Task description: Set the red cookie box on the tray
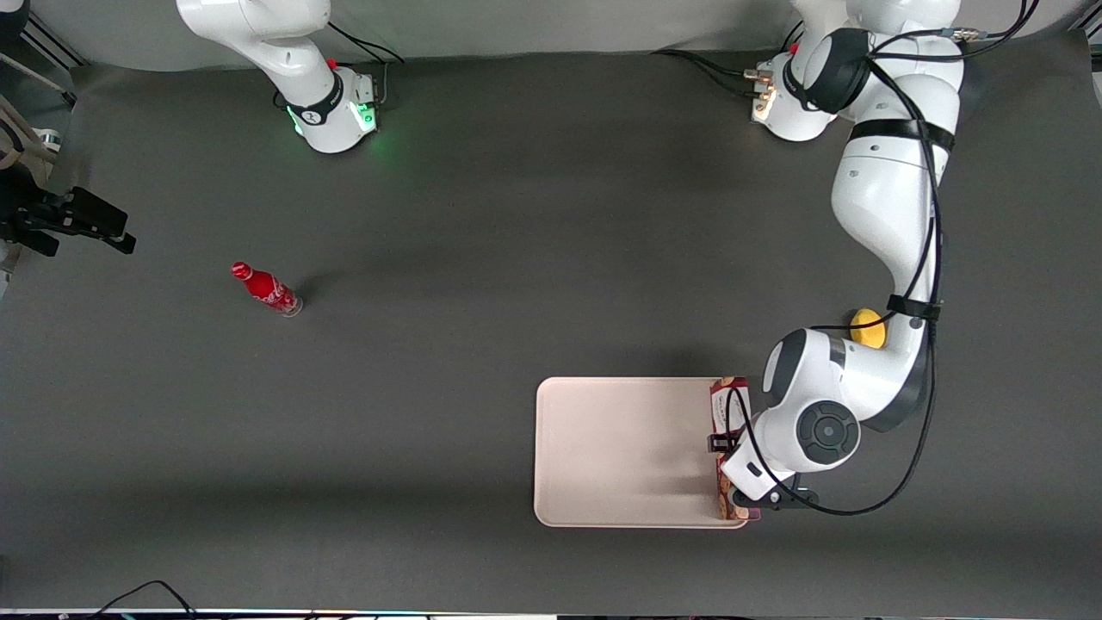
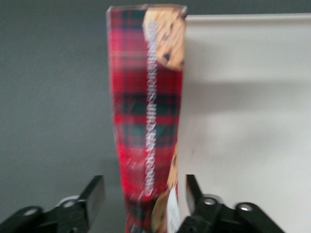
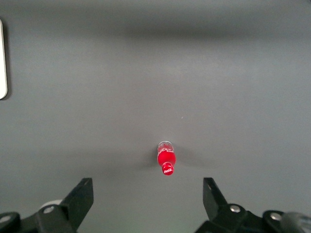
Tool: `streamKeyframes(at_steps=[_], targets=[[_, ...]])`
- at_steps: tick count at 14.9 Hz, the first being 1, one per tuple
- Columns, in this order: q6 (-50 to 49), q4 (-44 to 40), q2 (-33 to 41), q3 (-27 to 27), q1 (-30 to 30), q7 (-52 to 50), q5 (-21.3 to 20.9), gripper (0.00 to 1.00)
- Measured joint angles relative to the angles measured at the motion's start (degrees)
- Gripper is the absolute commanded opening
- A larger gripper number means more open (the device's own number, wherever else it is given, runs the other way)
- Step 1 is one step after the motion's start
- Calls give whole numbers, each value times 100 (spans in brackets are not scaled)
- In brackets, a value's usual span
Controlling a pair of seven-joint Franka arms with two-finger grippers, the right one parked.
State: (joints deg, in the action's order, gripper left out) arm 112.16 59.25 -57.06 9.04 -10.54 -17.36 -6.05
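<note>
The red cookie box [image 1: 730, 401] is a long narrow carton with red plaid and cookie print. It lies along the rim of the cream tray [image 1: 620, 448] at the working arm's end, and overlaps that rim. My left gripper [image 1: 727, 454] is right above the box's middle. In the left wrist view the gripper [image 2: 144, 183] is open and its fingers stand on either side of the box [image 2: 146, 97]. There is a gap between one finger [image 2: 95, 194] and the box. The other finger [image 2: 193, 190] is over the tray [image 2: 243, 121], close to the box.
A red soda bottle [image 1: 267, 290] stands toward the parked arm's end of the table and also shows in the right wrist view [image 3: 166, 159]. A yellow object [image 1: 868, 328] lies by the working arm, farther from the front camera than the tray.
</note>
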Motion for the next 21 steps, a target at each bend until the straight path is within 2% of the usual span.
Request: streamKeyframes(at_steps=[4,8,11,14,17,21], targets=[[-1087,-119,536,70,166,6,105,100],[-2492,-168,1479,44,331,178,175,100],[-3582,-182,2337,-390,408,791,381,100],[-4239,23,3077,-864,467,1527,564,100],[-4185,1154,4069,-1248,485,2055,584,100],[-3197,3654,6034,-1714,498,2423,595,100]])
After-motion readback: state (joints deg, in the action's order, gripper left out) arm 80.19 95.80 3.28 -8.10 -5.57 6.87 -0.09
